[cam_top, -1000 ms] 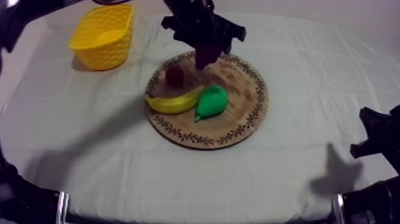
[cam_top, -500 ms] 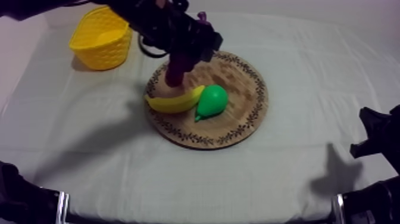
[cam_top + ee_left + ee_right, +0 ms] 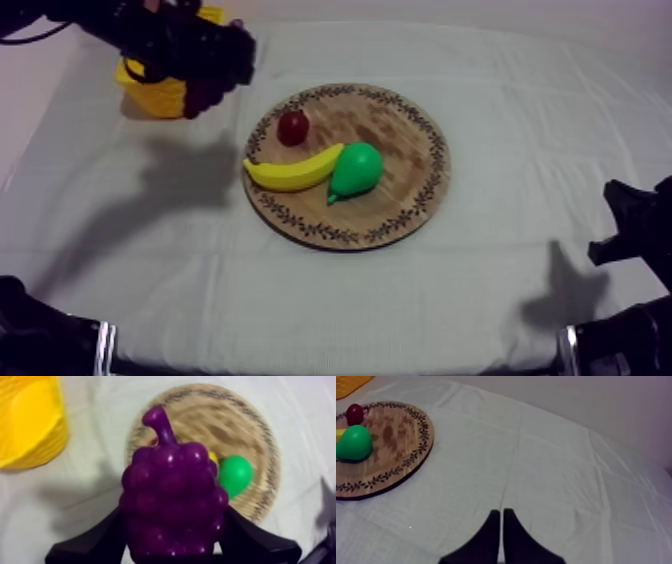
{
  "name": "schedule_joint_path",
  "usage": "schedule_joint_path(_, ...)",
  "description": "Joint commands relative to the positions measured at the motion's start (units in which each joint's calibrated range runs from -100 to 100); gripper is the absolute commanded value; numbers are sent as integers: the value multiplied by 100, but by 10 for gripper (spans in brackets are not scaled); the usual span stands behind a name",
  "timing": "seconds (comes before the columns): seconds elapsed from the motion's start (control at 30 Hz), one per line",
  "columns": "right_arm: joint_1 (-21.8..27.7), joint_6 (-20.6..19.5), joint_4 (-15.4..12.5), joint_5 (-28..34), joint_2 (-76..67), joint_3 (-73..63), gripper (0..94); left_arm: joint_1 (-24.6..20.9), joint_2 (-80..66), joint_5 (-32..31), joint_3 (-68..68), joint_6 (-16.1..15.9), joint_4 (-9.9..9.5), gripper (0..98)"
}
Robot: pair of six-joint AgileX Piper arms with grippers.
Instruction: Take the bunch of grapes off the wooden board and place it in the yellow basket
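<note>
The purple bunch of grapes (image 3: 172,501) hangs in the air, and my left gripper (image 3: 173,520) is shut on it, a black finger on each side. In the top view, my left gripper (image 3: 205,92) is at the near right edge of the yellow basket (image 3: 150,95), left of the round wooden board (image 3: 405,130). In the left wrist view, the basket (image 3: 30,423) lies off to one side of the grapes and the board (image 3: 240,421) lies behind them. My right gripper (image 3: 502,515) is shut on nothing, low over bare cloth at the table's right.
On the board lie a small red fruit (image 3: 293,127), a banana (image 3: 290,174) and a green pear (image 3: 357,168). The right wrist view also has the board (image 3: 393,433), the pear (image 3: 354,443) and the small red fruit (image 3: 355,413).
My left arm has carried the grapes from above the board leftward to the basket's edge. The small red fruit is uncovered again. The right arm has not moved.
</note>
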Motion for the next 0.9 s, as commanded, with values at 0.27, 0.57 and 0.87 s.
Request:
schedule_joint_path(0.27, -1, 2, 1, 1, 0, 3, 5, -1114, -73, -178, 480, -175, 41, 640)
schedule_joint_path(0.57, -1, 0, 1, 1, 0, 3, 5, -1467, 505, -194, -154, -179, 17, 635)
schedule_joint_path(0.87, -1, -2, 1, 1, 0, 3, 5, -1626, 1423, 30, -1476, -170, -4, 635)
